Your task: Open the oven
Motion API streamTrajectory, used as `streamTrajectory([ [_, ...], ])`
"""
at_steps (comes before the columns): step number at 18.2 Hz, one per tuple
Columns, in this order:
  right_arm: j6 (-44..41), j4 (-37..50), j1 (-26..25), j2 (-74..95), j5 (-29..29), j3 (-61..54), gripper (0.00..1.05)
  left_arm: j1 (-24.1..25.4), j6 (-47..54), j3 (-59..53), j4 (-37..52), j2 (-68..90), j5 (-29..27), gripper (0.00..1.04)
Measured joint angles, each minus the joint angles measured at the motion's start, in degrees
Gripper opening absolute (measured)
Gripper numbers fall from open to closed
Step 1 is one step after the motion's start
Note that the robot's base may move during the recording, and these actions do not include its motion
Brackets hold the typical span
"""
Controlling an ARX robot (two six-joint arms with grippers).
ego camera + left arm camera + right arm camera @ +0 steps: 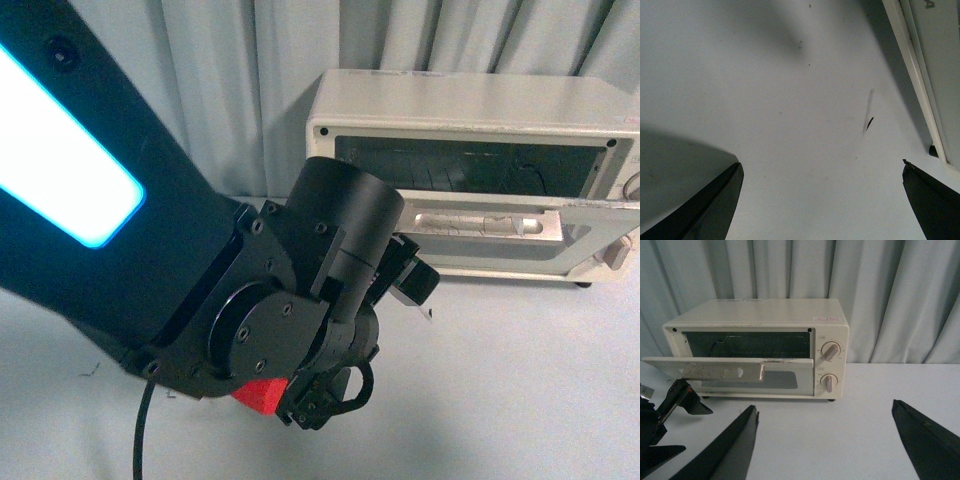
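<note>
The left arm (180,270) fills the left and centre of my front view, its lit panel glowing at the far left, and it hides most of what sits low in the frame. Behind it, in the upper right of that view, the oven (470,110) stands on the pale bench (520,400) against the curtain (200,80). Its door (500,235) is already swung partway down, well short of level, with the silver handle (485,222) facing forward and the dark cavity open above it. In the right wrist view the oven sits centre-left, its two knobs (830,351) right of the door.

The left gripper (822,200) hangs over bare bench at the oven's lower edge, fingers (715,205) spread wide and holding nothing. The right gripper (825,440) is well back from the oven, fingers (735,445) also wide and empty.

I judge the door to be short of fully open. My worry is the left arm: it sits close under the door's front edge, so raising it carelessly could knock the door shut or shove the light oven backward. Pressing too hard on the handle could tip the oven forward.
</note>
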Motion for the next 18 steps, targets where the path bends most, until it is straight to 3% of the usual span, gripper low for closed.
streamTrajectory([
  [2,0.02,0.0,0.0,0.0,0.0,0.0,0.99,0.0,-0.09,-2.4,3.04,-0.42,0.66,0.98],
  [9,0.11,0.0,0.0,0.0,0.0,0.0,0.98,-0.63,-0.81,-10.19,12.04,-1.86,0.46,0.98],
  [13,0.11,0.0,0.0,0.0,0.0,0.0,0.98,-0.72,-0.85,-16.22,18.93,-2.99,-2.29,0.97],
  [14,0.11,-0.04,0.0,0.0,0.02,0.0,0.98,-1.36,2.86,-18.82,27.08,-0.52,-7.28,0.92],
  [15,0.09,0.0,0.0,0.0,-0.17,0.0,0.98,-1.27,13.68,-23.93,41.7,4.81,-17.64,0.82],
  [17,0.13,0.07,0.0,-0.02,-0.07,0.0,0.98,2.27,32.46,-34.38,51.67,4.76,-24.96,0.67],
  [18,0.13,-0.07,0.0,0.0,0.04,0.0,0.98,5.62,43.34,-41.29,54.53,3.52,-26.08,0.57],
])
